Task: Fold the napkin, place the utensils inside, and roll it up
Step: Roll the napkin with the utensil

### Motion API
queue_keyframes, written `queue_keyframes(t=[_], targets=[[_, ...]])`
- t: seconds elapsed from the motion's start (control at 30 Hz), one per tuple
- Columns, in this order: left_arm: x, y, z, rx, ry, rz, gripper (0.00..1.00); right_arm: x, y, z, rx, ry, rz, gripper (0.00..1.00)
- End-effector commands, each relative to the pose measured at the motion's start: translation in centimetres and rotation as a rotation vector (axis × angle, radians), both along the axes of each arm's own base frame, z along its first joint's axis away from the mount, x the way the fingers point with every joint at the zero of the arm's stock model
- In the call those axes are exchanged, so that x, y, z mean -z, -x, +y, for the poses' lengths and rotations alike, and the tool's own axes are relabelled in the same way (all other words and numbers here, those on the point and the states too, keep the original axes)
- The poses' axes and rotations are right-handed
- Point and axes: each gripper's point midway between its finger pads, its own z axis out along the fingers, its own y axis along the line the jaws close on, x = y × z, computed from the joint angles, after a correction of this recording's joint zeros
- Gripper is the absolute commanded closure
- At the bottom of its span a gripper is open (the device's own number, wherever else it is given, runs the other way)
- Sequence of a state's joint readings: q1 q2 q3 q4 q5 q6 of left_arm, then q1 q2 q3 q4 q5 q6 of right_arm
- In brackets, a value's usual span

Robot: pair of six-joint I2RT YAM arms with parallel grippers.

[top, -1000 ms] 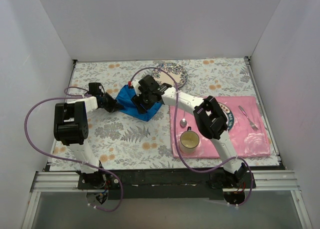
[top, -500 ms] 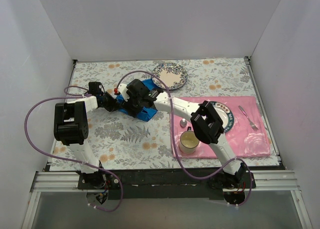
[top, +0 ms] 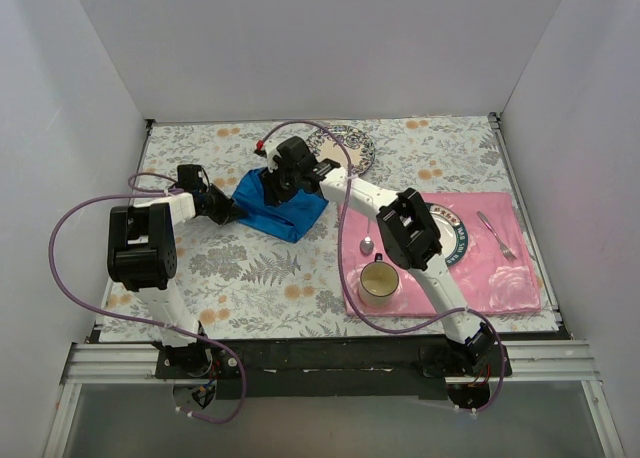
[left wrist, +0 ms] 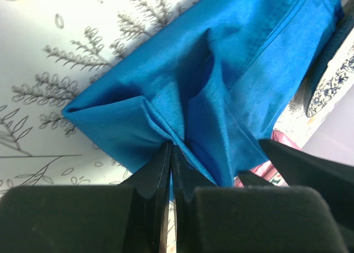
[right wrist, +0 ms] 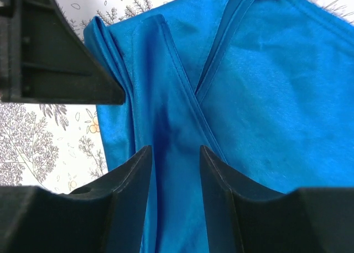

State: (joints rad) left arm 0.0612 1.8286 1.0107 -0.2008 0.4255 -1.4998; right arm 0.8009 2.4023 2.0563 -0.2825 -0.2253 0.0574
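The napkin, a bright blue cloth, lies bunched and partly folded on the flower-patterned surface, left of the middle and nearer the far edge than the near one. Several layers overlap, with hemmed edges crossing one another.

The left hand reaches in from the left edge and is clenched on the napkin's left corner. In the left wrist view its fingers are pressed together with a pleat of blue cloth pinched between them, and folds fan out from that spot.

The right hand stretches across from the right side and is over the far part of the napkin. In the right wrist view its fingers stand apart, released, with the blue cloth showing in the gap between them. I cannot tell whether the tips touch the cloth.

A patterned plate sits just beyond the napkin toward the far edge, partly hidden by the right arm.

A pink placemat covers the near right part of the surface. On it are a second plate, a mug at its near left corner, a spoon just beyond the mug, and a fork toward the right edge. The spoon and fork are well apart from the napkin.
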Motion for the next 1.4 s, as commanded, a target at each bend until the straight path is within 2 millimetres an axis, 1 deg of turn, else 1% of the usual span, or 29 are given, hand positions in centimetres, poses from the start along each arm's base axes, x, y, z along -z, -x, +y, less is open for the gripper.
queue_keyframes(t=[0.0, 0.03, 0.13, 0.17, 0.3, 0.37, 0.47, 0.5, 0.57, 0.7, 0.73, 0.8, 0.83, 0.87, 0.93, 0.97, 1.03, 1.07, 1.1, 1.13, 1.17, 1.2, 1.23, 1.3, 1.37], targets=[[-1.6, 0.0, 0.3, -0.012, -0.030, -0.053, 0.98, -1.0, 1.1, 3.0, -0.052, -0.110, 0.056, 0.54], [-1.9, 0.0, 0.3, -0.014, -0.031, -0.059, 0.98, -0.3, 1.0, 3.0, -0.052, -0.108, 0.067, 0.54], [-2.0, 0.4, 0.4, -0.016, -0.035, -0.062, 0.98, 0.4, 1.3, 3.3, -0.060, -0.115, 0.088, 0.58], [-2.1, 0.4, 0.4, -0.017, -0.037, -0.064, 0.98, 0.5, 1.3, 3.4, -0.062, -0.120, 0.090, 0.61], [-1.7, 0.8, 0.4, -0.020, -0.039, -0.055, 0.98, 1.1, 1.6, 3.3, -0.062, -0.110, 0.100, 0.64], [-1.8, 0.9, 0.3, -0.018, -0.033, -0.056, 0.98, 1.7, 1.6, 3.1, -0.066, -0.098, 0.101, 0.67], [-2.1, 1.0, 0.2, -0.016, -0.028, -0.071, 0.98, 2.5, 1.7, 2.7, -0.068, -0.079, 0.101, 0.69], [-2.6, 0.8, 0.2, -0.015, -0.026, -0.094, 0.97, 2.6, 1.7, 2.7, -0.068, -0.074, 0.099, 0.69], [-2.8, 1.0, 0.0, -0.012, -0.016, -0.105, 0.96, 3.1, 1.8, 2.6, -0.073, -0.063, 0.101, 0.69], [-3.9, 1.1, 0.0, -0.019, -0.014, -0.131, 0.89, 3.6, 1.9, 2.5, -0.083, -0.051, 0.102, 0.70], [-4.6, 1.1, 0.1, -0.021, -0.020, -0.151, 0.86, 3.8, 1.9, 2.5, -0.082, -0.048, 0.102, 0.70], [-5.3, 1.1, 0.5, -0.041, -0.041, -0.174, 0.82, 3.9, 1.9, 2.5, -0.084, -0.045, 0.105, 0.70], [-6.2, 1.0, 0.7, -0.049, -0.050, -0.199, 0.80, 3.7, 1.9, 2.5, -0.085, -0.046, 0.101, 0.70], [-6.6, 1.0, 0.8, -0.058, -0.057, -0.207, 0.77, 3.6, 1.8, 2.4, -0.084, -0.047, 0.101, 0.70], [-7.2, 0.9, 1.3, -0.079, -0.076, -0.219, 0.75, 3.2, 1.8, 2.5, -0.088, -0.049, 0.092, 0.70], [-7.6, 0.9, 1.3, -0.084, -0.078, -0.225, 0.71, 2.9, 1.8, 2.5, -0.089, -0.049, 0.089, 0.70], [-7.6, 0.9, 1.5, -0.095, -0.083, -0.219, 0.71, 2.6, 1.6, 2.6, -0.090, -0.050, 0.080, 0.70], [-7.3, 0.8, 1.5, -0.094, -0.080, -0.209, 0.70, 2.4, 1.5, 2.7, -0.090, -0.052, 0.076, 0.70], [-7.4, 0.5, 1.4, -0.089, -0.077, -0.218, 0.70, 2.4, 1.6, 2.6, -0.092, -0.051, 0.075, 0.70], [-7.3, 0.4, 0.9, -0.067, -0.052, -0.217, 0.70, 2.5, 1.7, 2.7, -0.096, -0.053, 0.081, 0.70], [-6.6, 0.2, 0.5, -0.055, -0.033, -0.205, 0.72, 2.3, 1.7, 2.7, -0.099, -0.056, 0.080, 0.70], [-7.1, -0.4, 0.1, -0.048, -0.005, -0.233, 0.79, 2.6, 1.6, 2.7, -0.098, -0.054, 0.084, 0.70], [-7.2, -0.6, -0.2, -0.041, 0.017, -0.244, 0.81, 2.6, 1.7, 2.8, -0.101, -0.055, 0.085, 0.70], [-7.2, -1.4, -0.6, -0.039, 0.044, -0.265, 0.85, 2.8, 1.8, 2.8, -0.101, -0.054, 0.090, 0.70], [-7.7, -2.7, -0.7, -0.046, 0.039, -0.295, 0.85, 2.8, 1.9, 2.8, -0.104, -0.054, 0.092, 0.70]])
